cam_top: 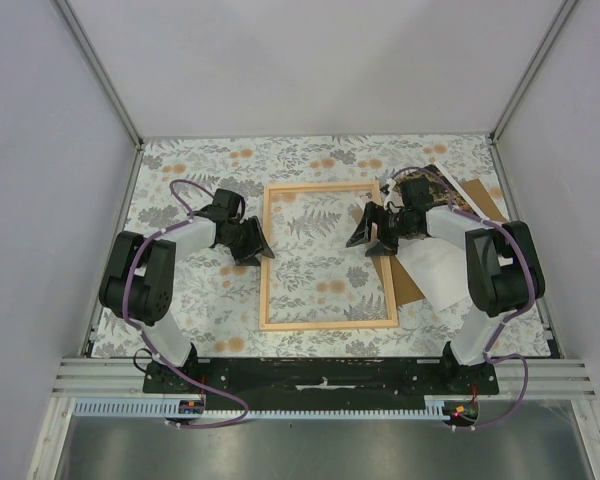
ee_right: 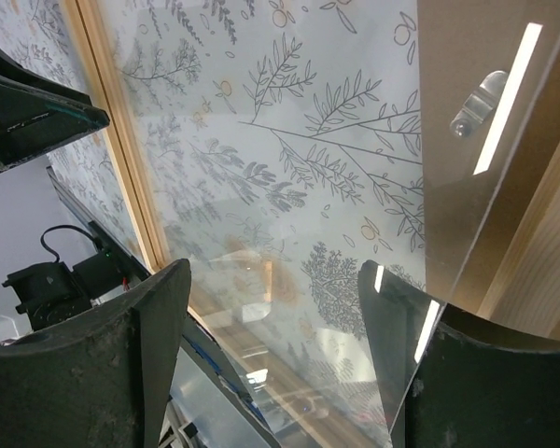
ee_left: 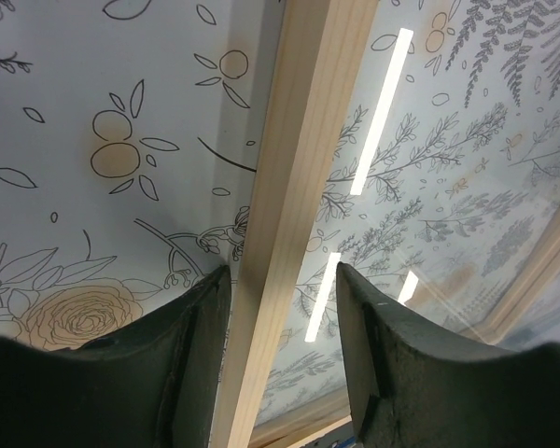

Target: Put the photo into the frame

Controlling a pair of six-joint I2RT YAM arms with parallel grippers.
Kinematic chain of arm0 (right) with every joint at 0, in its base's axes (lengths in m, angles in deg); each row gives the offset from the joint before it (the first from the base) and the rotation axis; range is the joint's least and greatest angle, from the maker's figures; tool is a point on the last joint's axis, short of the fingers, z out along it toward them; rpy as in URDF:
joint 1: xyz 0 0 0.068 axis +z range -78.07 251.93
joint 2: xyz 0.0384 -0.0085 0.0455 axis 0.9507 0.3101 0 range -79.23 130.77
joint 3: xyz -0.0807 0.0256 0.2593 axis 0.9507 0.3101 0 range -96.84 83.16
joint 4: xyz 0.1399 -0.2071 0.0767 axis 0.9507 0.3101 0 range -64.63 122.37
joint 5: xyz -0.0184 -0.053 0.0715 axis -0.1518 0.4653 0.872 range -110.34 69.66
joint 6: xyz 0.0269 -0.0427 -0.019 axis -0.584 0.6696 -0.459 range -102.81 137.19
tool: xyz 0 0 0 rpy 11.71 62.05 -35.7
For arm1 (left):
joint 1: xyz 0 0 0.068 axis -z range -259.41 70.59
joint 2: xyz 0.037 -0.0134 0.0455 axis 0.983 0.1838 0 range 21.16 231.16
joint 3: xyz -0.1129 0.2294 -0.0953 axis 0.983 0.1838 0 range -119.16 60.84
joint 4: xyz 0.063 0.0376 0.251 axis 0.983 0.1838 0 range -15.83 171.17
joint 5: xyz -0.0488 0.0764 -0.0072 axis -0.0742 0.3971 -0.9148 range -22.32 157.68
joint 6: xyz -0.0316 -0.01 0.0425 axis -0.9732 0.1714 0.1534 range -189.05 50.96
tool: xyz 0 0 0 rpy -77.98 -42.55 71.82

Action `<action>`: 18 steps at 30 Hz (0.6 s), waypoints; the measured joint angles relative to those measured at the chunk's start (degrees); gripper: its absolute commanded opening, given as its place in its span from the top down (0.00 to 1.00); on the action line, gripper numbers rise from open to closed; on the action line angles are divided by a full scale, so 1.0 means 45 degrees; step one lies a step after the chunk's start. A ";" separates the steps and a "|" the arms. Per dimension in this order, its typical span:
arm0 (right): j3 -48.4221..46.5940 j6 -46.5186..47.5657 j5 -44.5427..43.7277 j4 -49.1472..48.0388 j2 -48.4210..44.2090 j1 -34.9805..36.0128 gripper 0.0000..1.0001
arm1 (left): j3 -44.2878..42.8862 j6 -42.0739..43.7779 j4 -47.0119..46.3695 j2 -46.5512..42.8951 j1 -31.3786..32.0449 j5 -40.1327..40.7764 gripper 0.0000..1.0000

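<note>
The frame lies flat on the table between my arms. Its long axis runs from near to far, with the short rails at the near and far ends. My left fingers stand open astride its left rail, one on each side, not closed on the wood. My right fingers are spread wide just inside the right rail, over a clear pane, holding nothing I can make out. The photo lies outside the frame to its right, on the brown board and partly under my right arm. Its dark end is far, its pale end near, and it sits slightly skewed.
</note>
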 measured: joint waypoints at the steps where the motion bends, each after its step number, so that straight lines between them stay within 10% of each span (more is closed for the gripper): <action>1: -0.0024 0.0015 -0.0063 0.0053 -0.0005 0.0000 0.20 | 0.0000 0.0000 0.0005 0.0000 0.0000 0.0005 0.44; 18: -0.0520 0.0733 -0.1574 0.1496 -0.0345 -0.0005 0.19 | -0.0005 0.0000 0.0034 0.0000 0.0005 0.0078 0.44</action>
